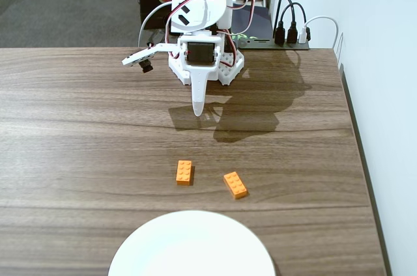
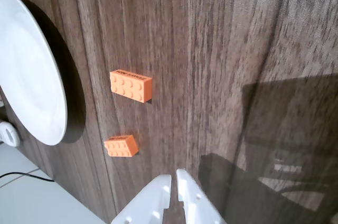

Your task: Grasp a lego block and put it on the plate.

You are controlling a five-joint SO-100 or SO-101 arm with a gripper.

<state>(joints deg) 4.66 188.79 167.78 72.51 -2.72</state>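
My end effector (image 1: 198,112) hangs in the upper middle of the fixed view, pointing down at the desk (image 1: 78,133), empty. In the wrist view its two white fingers (image 2: 158,197) enter from the bottom edge, tips nearly together with only a thin slit between them: clenched, grasping nothing.

Two orange bricks lie on the desk, in the lower middle of the fixed view. The lego block (image 1: 184,172) is the left one there, long side running roughly up and down the frame. The second orange brick (image 1: 235,185) sits near it to the right, turned at a diagonal. The two are apart, not touching. Both lie clear of my end effector, lower in the frame.

In the wrist view both bricks show at left of centre, one (image 2: 131,85) above the other (image 2: 121,146), studs visible on each.

The plate (image 1: 192,247) fills the bottom centre of the fixed view, cut by the lower edge, bare white. In the wrist view it curves along the left edge (image 2: 31,92). Both bricks lie near its rim but off it.

Cables (image 1: 290,19) plug in at the upper right of the fixed view.
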